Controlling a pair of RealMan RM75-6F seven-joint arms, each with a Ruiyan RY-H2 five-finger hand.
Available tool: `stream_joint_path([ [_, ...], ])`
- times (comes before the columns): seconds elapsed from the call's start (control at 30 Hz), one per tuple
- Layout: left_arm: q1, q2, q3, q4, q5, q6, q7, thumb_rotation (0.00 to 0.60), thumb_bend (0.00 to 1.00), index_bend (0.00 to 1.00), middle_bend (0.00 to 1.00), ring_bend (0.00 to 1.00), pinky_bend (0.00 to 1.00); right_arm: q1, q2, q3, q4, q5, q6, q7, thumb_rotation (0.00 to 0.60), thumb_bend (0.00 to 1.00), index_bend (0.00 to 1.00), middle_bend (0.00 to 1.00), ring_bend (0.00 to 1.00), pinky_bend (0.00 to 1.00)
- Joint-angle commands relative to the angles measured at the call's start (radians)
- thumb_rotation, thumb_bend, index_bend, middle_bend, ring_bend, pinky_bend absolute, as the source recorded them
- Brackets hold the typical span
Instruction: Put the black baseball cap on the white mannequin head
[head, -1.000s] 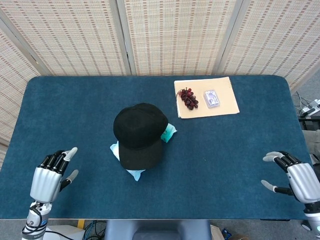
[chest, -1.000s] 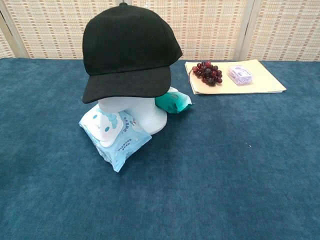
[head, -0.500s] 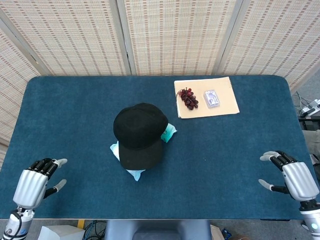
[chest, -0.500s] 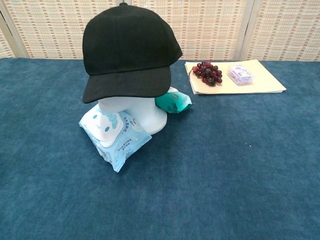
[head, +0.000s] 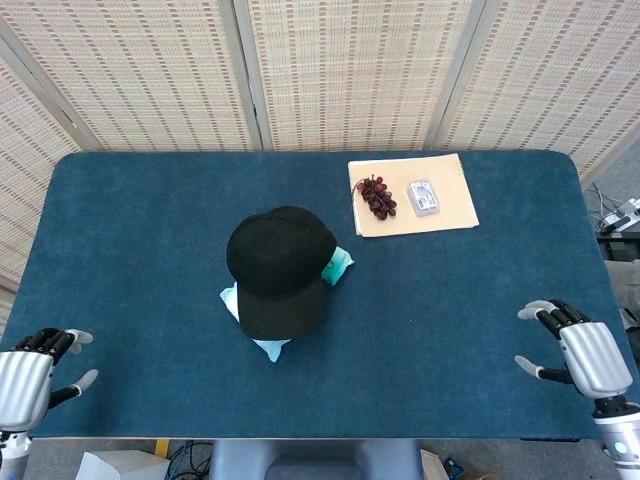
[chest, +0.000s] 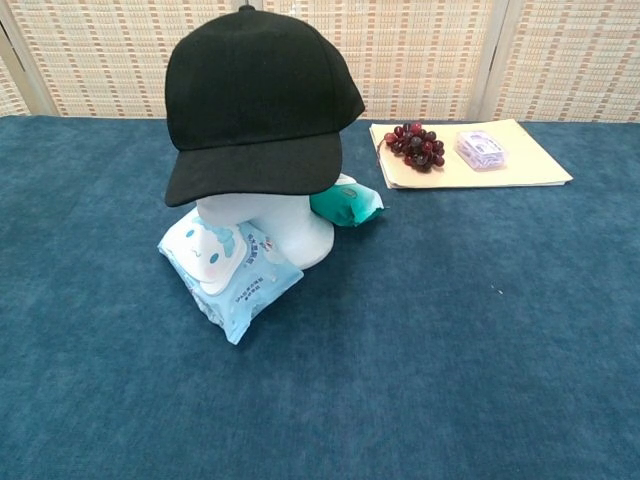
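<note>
Black baseball cap seated on white mannequin head, brim fwd toward camera, mid-table; head mostly hidden under cap.

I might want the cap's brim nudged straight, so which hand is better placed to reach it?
Left, probably. The brim points toward the table's near-left side, nearer the left hand than the right hand. Both hands are open.

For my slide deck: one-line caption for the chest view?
Black baseball cap sits on the white mannequin head, pale blue wipes pack leaning against its base on the blue table.
</note>
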Motion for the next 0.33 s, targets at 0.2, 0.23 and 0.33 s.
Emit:
stream_joint_path([
  [0.2, 0.008, 0.000, -0.020, 0.007, -0.011, -0.028, -0.036, 0.600, 0.07, 0.44, 0.56, 0.42, 0.55, 0.010, -0.002, 0.006, 0.003, 0.018, -0.024, -0.002, 0.600, 0.04, 0.35, 0.32, 0.26, 0.43],
  [0.23, 0.007, -0.002, -0.023, 0.011, -0.019, -0.038, -0.040, 0.600, 0.07, 0.44, 0.56, 0.42, 0.55, 0.013, -0.002, 0.008, 0.002, 0.023, -0.031, -0.002, 0.600, 0.04, 0.35, 0.32, 0.26, 0.43],
  [0.33, 0.006, -0.002, -0.027, 0.015, -0.036, -0.065, -0.041, 0.600, 0.07, 0.45, 0.56, 0.42, 0.55, 0.019, -0.003, 0.009, 0.002, 0.025, -0.042, -0.007, 0.600, 0.04, 0.35, 0.32, 0.26, 0.43],
])
